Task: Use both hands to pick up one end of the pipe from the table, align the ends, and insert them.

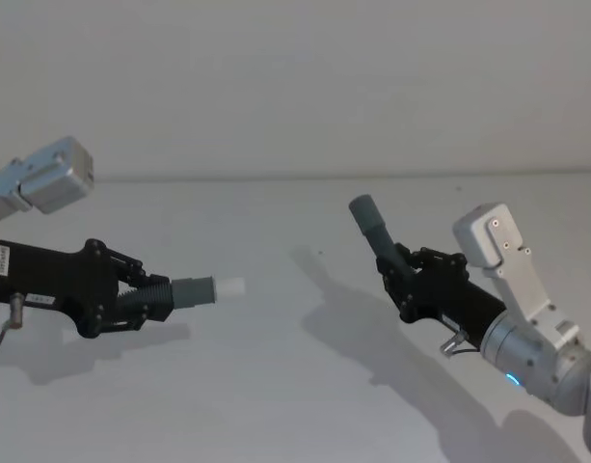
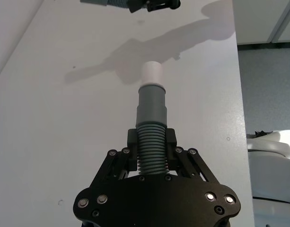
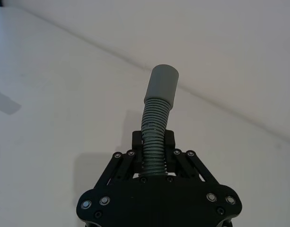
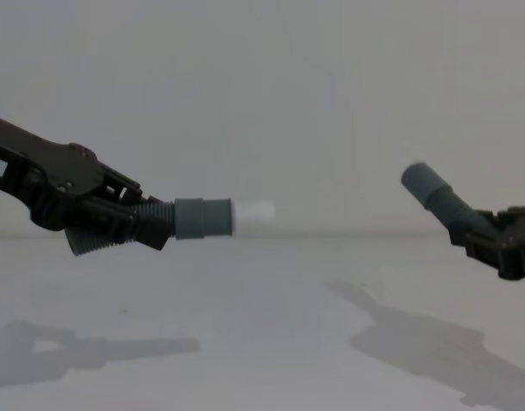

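The left gripper (image 1: 152, 294) and right gripper (image 1: 399, 268) are black, skeletal, silver-screwed linkages.

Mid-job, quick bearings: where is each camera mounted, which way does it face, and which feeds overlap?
Head: high, facing forward and down at the table; left gripper and right gripper both show.
Chest: lower, facing across the table side-on; both grippers enter at the edges.
Left wrist: on that arm, facing along its gripper to the white-tipped hose; right gripper beyond.
Right wrist: on that arm, facing along its gripper to the plain-ended hose.
Shared: head and chest show both hoses, ends apart.
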`<state>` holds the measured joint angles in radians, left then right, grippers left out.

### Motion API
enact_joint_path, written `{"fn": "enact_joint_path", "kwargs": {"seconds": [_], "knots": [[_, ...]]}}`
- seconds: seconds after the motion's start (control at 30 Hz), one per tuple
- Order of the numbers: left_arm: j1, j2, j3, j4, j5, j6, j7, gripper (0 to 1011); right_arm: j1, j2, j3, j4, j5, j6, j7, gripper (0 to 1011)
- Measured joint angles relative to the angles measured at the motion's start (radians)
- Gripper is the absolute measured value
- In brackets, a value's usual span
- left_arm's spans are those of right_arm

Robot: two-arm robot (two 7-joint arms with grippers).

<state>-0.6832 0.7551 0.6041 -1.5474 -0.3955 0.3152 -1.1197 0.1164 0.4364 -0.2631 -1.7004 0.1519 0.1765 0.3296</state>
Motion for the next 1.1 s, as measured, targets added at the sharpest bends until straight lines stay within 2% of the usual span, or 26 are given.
{"fn": "enact_joint_path", "kwargs": {"seconds": [0.33, 0.5, 0.6, 0.73, 0.87, 1.03, 1.07, 1.1], "knots": [[0.000, 0.000, 0.000, 0.000, 0.000, 0.000, 0.000, 302, 0.028, 0.057, -0.014, 0.031, -0.014, -0.193, 0.091, 234], [0.000, 0.000, 0.000, 0.000, 0.000, 0.000, 0.000, 302, 0.057, 0.092, -0.027, 0.060, -0.017, -0.318, 0.156, 234], [0.000, 0.000, 0.000, 0.000, 0.000, 0.000, 0.000, 302, 0.071, 0.106, -0.033, 0.074, -0.017, -0.368, 0.182, 234], [0.000, 0.000, 0.000, 0.000, 0.000, 0.000, 0.000, 302, 0.102, 0.129, -0.045, 0.102, -0.015, -0.455, 0.233, 234], [0.000, 0.000, 0.000, 0.000, 0.000, 0.000, 0.000, 302, 0.125, 0.143, -0.054, 0.124, -0.011, -0.517, 0.272, 234], [0.000, 0.000, 0.000, 0.000, 0.000, 0.000, 0.000, 302, 0.175, 0.168, -0.076, 0.168, 0.001, -0.636, 0.349, 233], [0.000, 0.000, 0.000, 0.000, 0.000, 0.000, 0.000, 302, 0.175, 0.168, -0.076, 0.168, 0.001, -0.636, 0.349, 233], [0.000, 0.000, 0.000, 0.000, 0.000, 0.000, 0.000, 302, 0.188, 0.174, -0.082, 0.178, 0.005, -0.669, 0.371, 233]]}}
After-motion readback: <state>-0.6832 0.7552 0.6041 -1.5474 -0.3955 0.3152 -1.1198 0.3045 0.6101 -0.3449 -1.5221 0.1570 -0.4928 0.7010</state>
